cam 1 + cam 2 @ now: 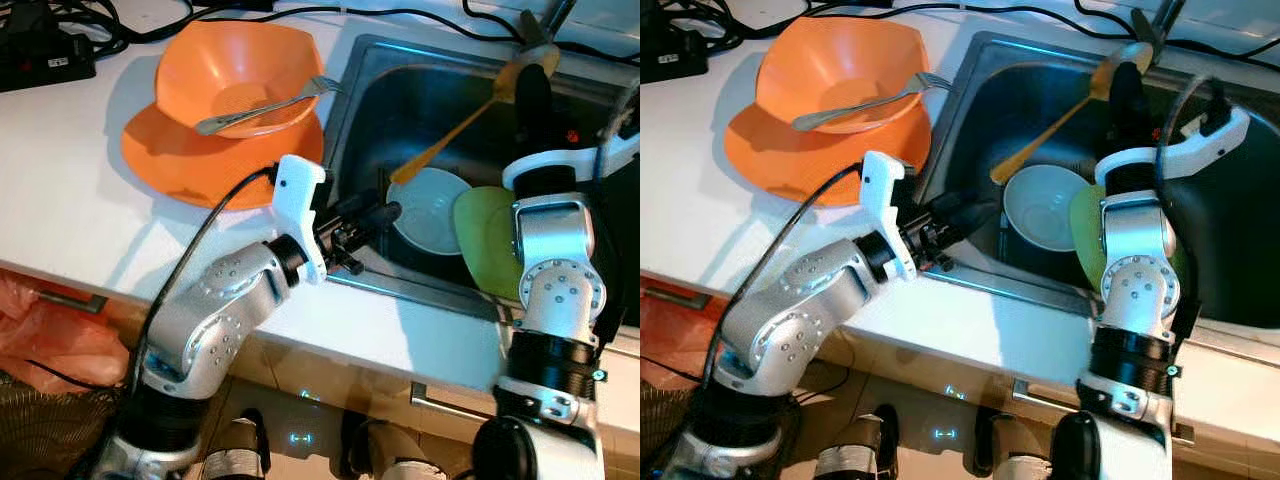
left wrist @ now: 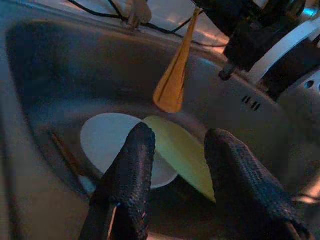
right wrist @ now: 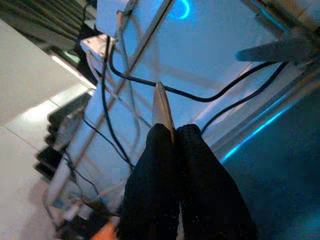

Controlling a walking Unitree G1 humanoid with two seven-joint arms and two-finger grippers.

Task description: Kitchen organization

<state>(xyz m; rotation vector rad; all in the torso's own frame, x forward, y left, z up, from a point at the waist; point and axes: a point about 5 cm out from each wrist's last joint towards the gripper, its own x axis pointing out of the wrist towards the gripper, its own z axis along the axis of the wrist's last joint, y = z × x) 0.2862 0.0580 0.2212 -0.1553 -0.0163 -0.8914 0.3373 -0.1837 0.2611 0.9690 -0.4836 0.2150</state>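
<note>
Looking down from the left eye view, the right claw (image 1: 530, 75) is clenched on a long yellow spatula (image 1: 455, 130) held over the sink (image 1: 345, 120), its handle end hanging above a white bowl (image 1: 430, 208) that overlaps a green plate (image 1: 483, 235). The left claw (image 1: 385, 212) reaches over the sink's near edge toward the bowl. On the counter (image 1: 70, 190) an orange bowl (image 1: 235, 75) with a fork (image 1: 265, 105) sits on an orange plate (image 1: 175, 155).

The right eye view adds little beyond showing the spatula slanting steeply — a loose pinch near one end could let it swing or drop onto the dishes.

The left wrist view shows what the head views cannot: its black fingers (image 2: 132, 165) are parted and empty, framing the bowl and plate, the spatula tip just above. Reaching in now risks knocking that tip.

The right wrist view shows the fingers (image 3: 160, 175) pressed tight on the spatula's broad head, seen edge-on — a narrow grip, likely to slip if twisted — with cables (image 3: 150, 85) behind.
</note>
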